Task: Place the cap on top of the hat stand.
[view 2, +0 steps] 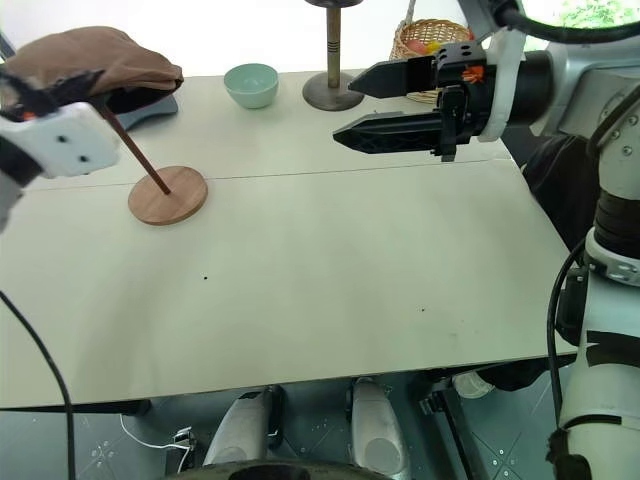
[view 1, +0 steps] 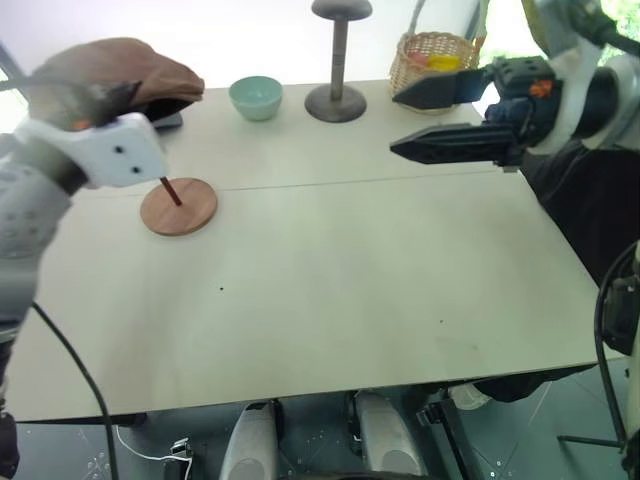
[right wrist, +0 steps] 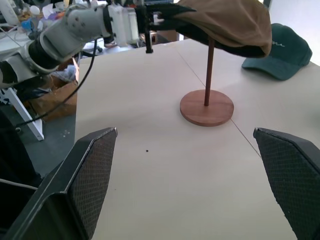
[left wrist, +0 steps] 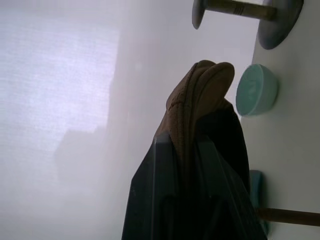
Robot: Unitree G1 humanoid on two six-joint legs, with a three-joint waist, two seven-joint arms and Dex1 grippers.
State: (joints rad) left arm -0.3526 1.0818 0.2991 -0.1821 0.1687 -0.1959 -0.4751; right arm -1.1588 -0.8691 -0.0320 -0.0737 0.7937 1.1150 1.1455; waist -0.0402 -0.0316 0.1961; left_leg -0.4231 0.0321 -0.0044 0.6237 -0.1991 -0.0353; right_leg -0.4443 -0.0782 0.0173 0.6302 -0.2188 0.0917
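Now, in the left eye view, the left fingers (view 1: 95, 100) are clamped on the brown cap (view 1: 115, 68), which sits above the hat stand (view 1: 179, 206) on the counter (view 1: 330, 270). Right eye view: the right fingers (view 2: 372, 103) hang wide apart, empty, well clear of the stand. Left wrist view: cap fabric pinched between the pads. Right wrist view: the cap drapes over the stand's rod.

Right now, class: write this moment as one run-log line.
left gripper: shut on cap | cap: over hat stand | right gripper: open, holding nothing | bowl: on table
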